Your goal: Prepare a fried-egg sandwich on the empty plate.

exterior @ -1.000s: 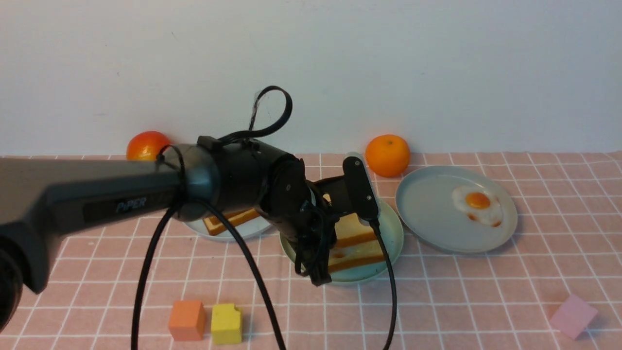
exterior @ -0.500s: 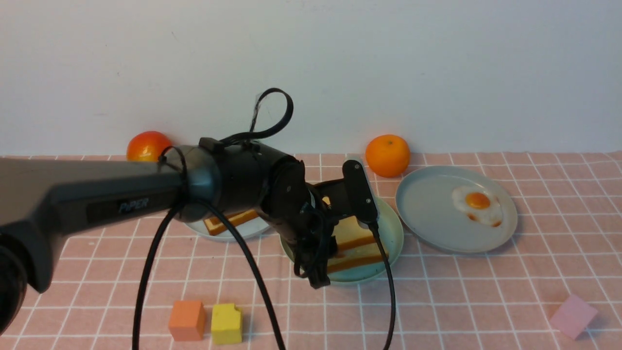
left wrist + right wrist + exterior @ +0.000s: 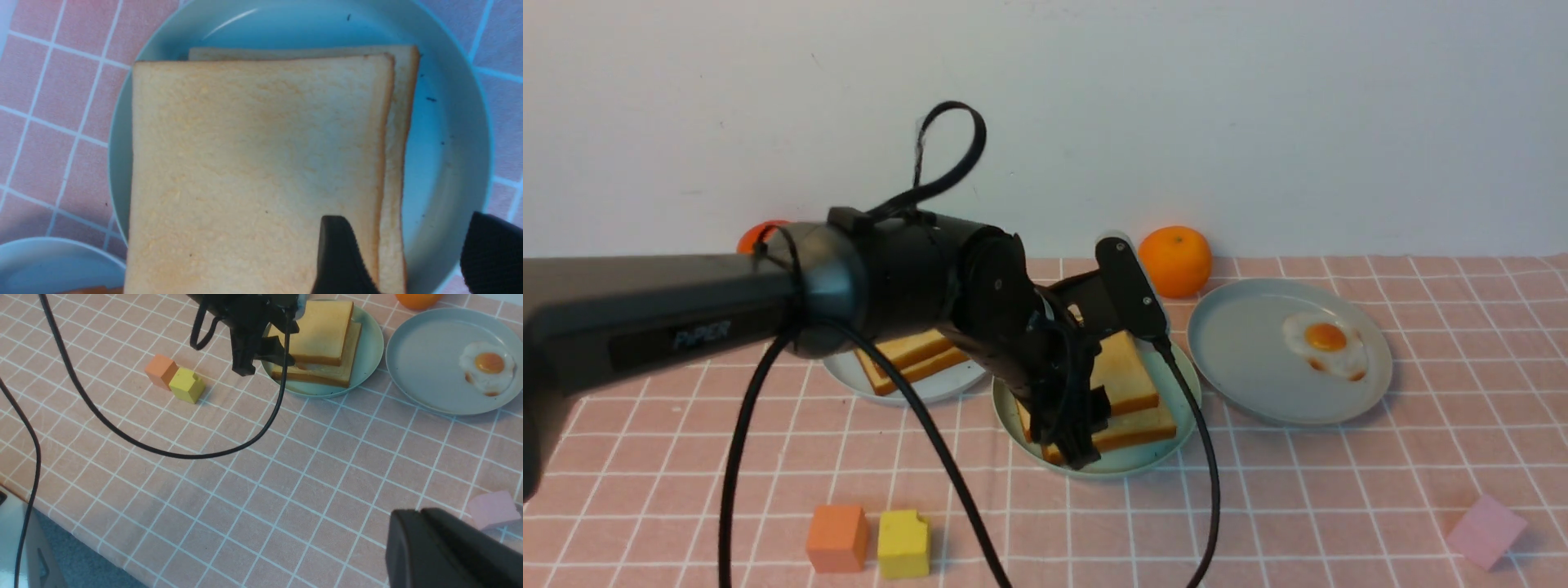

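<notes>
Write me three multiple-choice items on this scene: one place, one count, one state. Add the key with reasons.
1. Where is the uncovered fried egg?
A) on the grey-blue plate right of the green plate
B) on the bare cloth
C) on the orange block

2. How many blocks lie on the cloth?
A) two
B) three
C) five

3. How does the left claw stand?
A) shut on the yellow block
B) shut, empty
C) open over the sandwich

1: A, the front view shows it there.
2: B, orange, yellow and pink.
3: C, its fingers stand apart in the left wrist view.
</notes>
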You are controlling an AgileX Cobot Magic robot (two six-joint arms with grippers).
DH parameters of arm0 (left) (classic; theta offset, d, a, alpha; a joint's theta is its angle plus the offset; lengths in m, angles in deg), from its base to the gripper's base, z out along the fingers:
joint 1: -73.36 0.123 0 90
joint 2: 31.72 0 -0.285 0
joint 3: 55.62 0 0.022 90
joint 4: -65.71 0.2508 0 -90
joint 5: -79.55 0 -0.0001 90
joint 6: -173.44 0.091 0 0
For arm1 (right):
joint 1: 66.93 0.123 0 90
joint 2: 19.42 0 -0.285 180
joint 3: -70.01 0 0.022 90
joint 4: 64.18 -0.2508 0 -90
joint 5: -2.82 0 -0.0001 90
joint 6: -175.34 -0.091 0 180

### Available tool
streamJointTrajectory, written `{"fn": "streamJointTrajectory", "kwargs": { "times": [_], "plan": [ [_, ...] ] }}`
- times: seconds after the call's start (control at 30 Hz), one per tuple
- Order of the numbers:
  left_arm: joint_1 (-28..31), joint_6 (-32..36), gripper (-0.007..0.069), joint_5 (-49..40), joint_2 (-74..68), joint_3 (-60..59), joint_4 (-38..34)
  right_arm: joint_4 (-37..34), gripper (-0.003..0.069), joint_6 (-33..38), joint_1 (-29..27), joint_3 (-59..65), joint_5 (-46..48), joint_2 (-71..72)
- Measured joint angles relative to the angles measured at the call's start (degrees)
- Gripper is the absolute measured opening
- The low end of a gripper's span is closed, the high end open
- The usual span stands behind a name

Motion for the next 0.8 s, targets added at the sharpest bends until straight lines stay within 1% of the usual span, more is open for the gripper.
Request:
{"fn": "streamJointTrajectory", "kwargs": {
  "times": [0.07, 0.1, 0.13, 0.17, 0.23, 0.3, 0.33, 0.43, 0.47, 0.53, 0.6, 0.63, 0.67, 0.73, 0.77, 0.8],
  "plan": [
    [0.0, -0.17, 0.0409, -1.04, 2.21, 0.0, -1.65, -0.05, 0.0064, 0.0, 0.0, 0.0, 0.0, 0.0],
    [0.0, -1.29, 0.0355, -2.22, 5.82, 0.0, -4.37, -0.11, 0.0064, 0.06, 0.0, 0.0, 0.0, 0.0],
    [0.0, -1.29, 0.0355, -2.35, 5.82, 0.0, -4.76, -0.11, 0.0064, 0.06, 0.0, 0.0, 0.0, 0.0],
    [0.0, -3.29, 0.0266, -3.56, 10.8, 0.0, -8.49, -0.18, 0.0064, 0.06, 0.0, 0.0, 0.0, 0.0],
    [0.0, -5.64, 0.0167, -5.15, 16.17, 0.0, -11.14, -0.18, 0.0064, 0.06, 0.0, 0.0, 0.0, 0.0],
    [0.0, -8.22, 0.0027, -8.44, 24.2, -0.12, -14.18, -0.18, 0.0064, 0.06, 0.0, 0.0, 0.0, 0.0],
    [0.0, -8.93, 0.0012, -9.86, 27.96, -0.57, -15.12, -0.2, 0.0064, 0.01, 0.0, 0.0, 0.0, 0.0],
    [-0.04, -9.8, 0.0013, -11.62, 38.8, -4.86, -18.04, -0.39, 0.0061, 0.01, 0.0, 0.0, 0.0, 0.14],
    [-0.04, -9.81, 0.0013, -11.62, 39.57, -5.85, -18.49, -0.39, 0.0059, 0.01, 0.0, 0.0, 0.0, 0.28],
    [-0.11, -9.85, 0.0013, -10.56, 48.24, -11.84, -20.77, -0.39, 0.0032, 0.01, 0.0, 0.0, 0.0, 1.02],
    [-0.11, -9.92, 0.0013, -7.51, 57.7, -21.53, -22.43, -0.14, 0.0003, -0.51, 0.0, 0.0, 0.0, 2.31],
    [-0.11, -9.92, 0.0013, -5.94, 61.59, -24.78, -23.02, 0.09, 0.0, -1.01, 0.0, 0.0, 0.0, 2.8],
    [-0.11, -9.92, 0.0013, -5.94, 61.59, -25.6, -23.17, 0.24, -0.0001, -1.16, 0.0, 0.0, 0.0, 2.9],
    [-0.11, -10.03, 0.0013, -0.67, 72.41, -36.26, -25.96, 1.82, -0.0002, -2.58, 0.0, 0.3, 0.0, 4.33],
    [-0.11, -10.03, 0.0013, 1.26, 75.42, -39.43, -27.18, 2.65, -0.0002, -2.84, 0.0, 0.92, 0.0, 4.92],
    [-0.11, -10.03, 0.0013, 5.59, 81.32, -45.53, -28.94, 3.66, -0.0002, -3.07, 0.0, 2.2, 0.0, 5.75]
  ]
}}
